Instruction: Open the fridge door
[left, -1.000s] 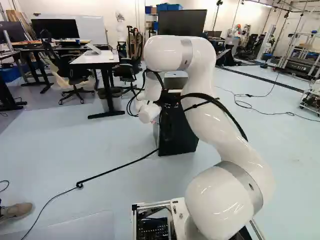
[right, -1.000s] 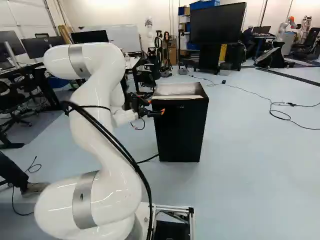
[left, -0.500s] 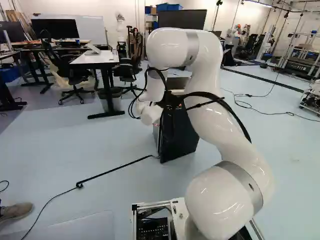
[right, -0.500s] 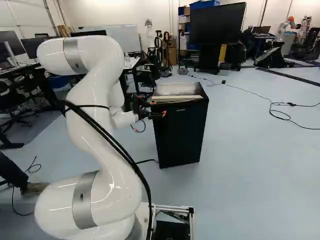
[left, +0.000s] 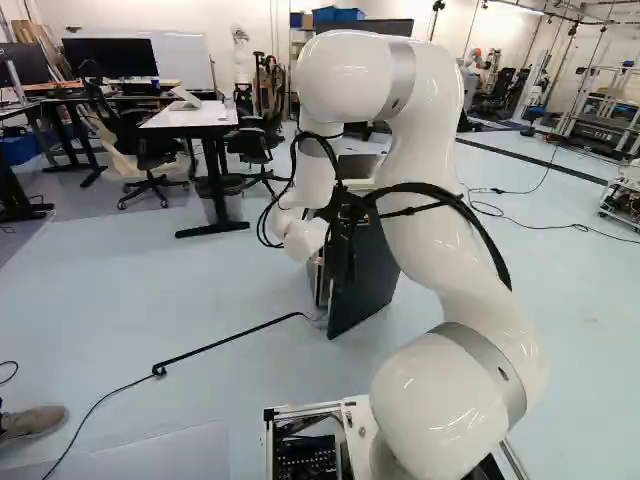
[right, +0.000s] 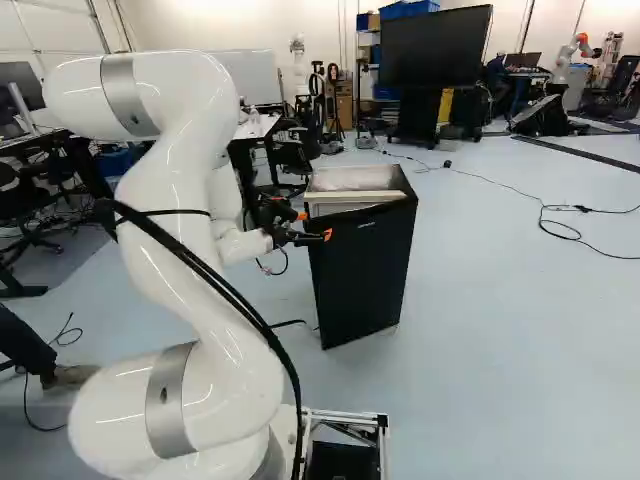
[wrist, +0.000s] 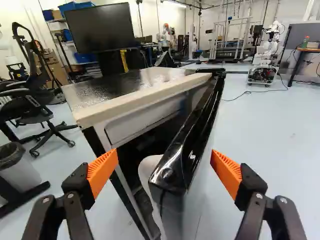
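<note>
Though ajar, the fridge (wrist: 135, 102) dark inside.

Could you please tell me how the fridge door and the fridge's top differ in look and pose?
The fridge door is black, while the top has a pale front edge and a blotchy surface. The door stands upright, swung partly out at an angle; the top lies flat. Both catch shiny reflections.
</note>
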